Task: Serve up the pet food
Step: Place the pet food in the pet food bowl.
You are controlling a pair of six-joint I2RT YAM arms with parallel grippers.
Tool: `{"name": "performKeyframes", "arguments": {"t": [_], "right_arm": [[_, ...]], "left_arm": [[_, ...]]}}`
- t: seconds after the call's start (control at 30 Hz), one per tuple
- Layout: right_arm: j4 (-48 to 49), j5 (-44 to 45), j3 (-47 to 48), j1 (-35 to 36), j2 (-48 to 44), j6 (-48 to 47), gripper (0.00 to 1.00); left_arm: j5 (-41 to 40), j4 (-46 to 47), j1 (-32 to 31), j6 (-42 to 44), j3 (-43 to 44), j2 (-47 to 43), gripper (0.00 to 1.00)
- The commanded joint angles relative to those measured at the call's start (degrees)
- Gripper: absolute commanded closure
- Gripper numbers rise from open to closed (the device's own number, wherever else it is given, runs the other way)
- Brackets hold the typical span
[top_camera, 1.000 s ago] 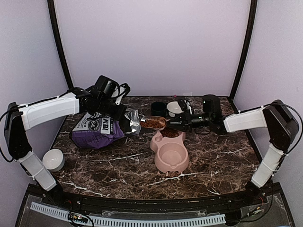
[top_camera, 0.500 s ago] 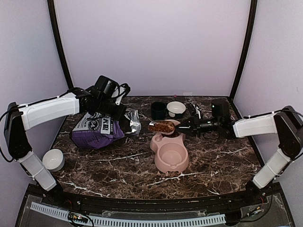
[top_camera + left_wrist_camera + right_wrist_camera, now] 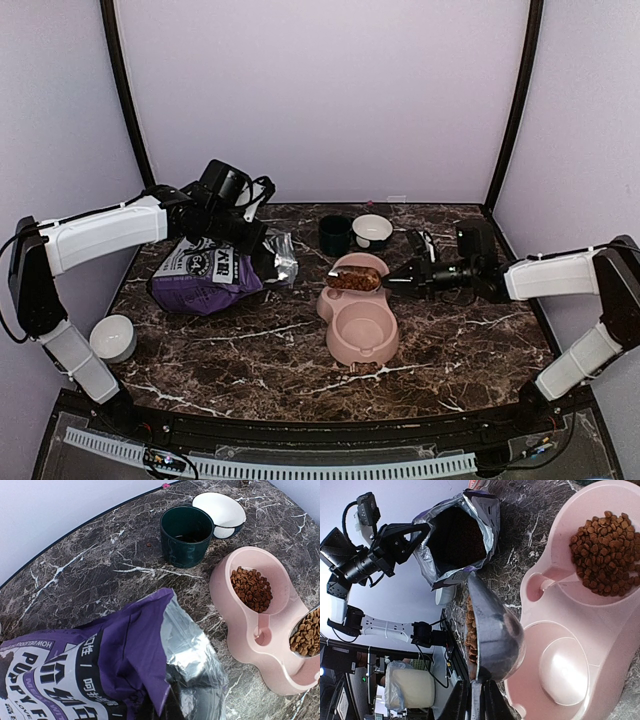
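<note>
Dark brown marble table [image 3: 250, 340] with white veins, pale lilac back wall [image 3: 320, 100], matching side walls left [image 3: 50, 110] and right [image 3: 590, 110], black corner posts [image 3: 125, 100] slanting upward, white slotted strip [image 3: 300, 468] along the near edge, soft even light, faint shadows.

This is a robot test booth in a lab. Plain lilac walls [image 3: 320, 100] close round the back and sides of a dark marble table [image 3: 450, 350]. Black poles [image 3: 127, 100] rise at its far corners, and two white robot arms [image 3: 100, 230] are bolted along its near edge.
</note>
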Motion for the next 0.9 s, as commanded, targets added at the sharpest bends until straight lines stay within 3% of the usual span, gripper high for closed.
{"name": "performKeyframes", "arguments": {"t": [0.0, 0.87], "right_arm": [[0.61, 0.64, -1.52, -0.97, -3.11, -1.2, 1.0], [-7.12, 3.17, -5.42, -3.37, -9.5, -4.29, 1.0]], "left_arm": [[-0.55, 2.65, 0.34, 0.68, -0.16, -4.36, 1.0], [-0.67, 2.65, 0.34, 0.75, -0.25, -4.58, 1.0]]}}
